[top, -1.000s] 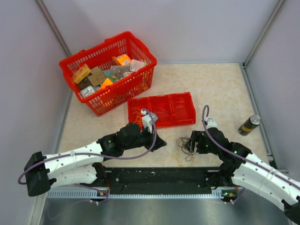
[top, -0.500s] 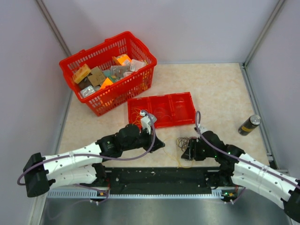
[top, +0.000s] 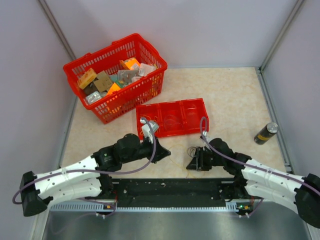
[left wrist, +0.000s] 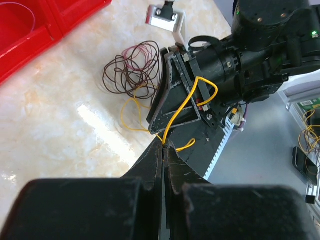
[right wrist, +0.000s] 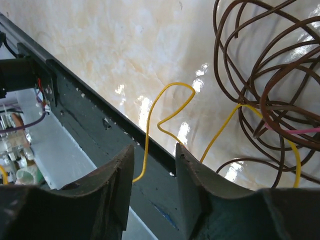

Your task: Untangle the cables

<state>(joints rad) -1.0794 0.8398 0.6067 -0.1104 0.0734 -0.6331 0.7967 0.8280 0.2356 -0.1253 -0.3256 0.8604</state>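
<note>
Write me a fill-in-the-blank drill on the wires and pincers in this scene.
1. The left pincer is shut on a thin wire whose colour is ___.
2. The right pincer stands ___, with that wire passing loosely between its fingers.
3. The compartment tray and the basket behind the dark brown coil are both ___.

Missing words: yellow; open; red.

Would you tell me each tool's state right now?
Left tool: closed on the yellow cable.
Right tool: open, the cable running loose through its gap.
</note>
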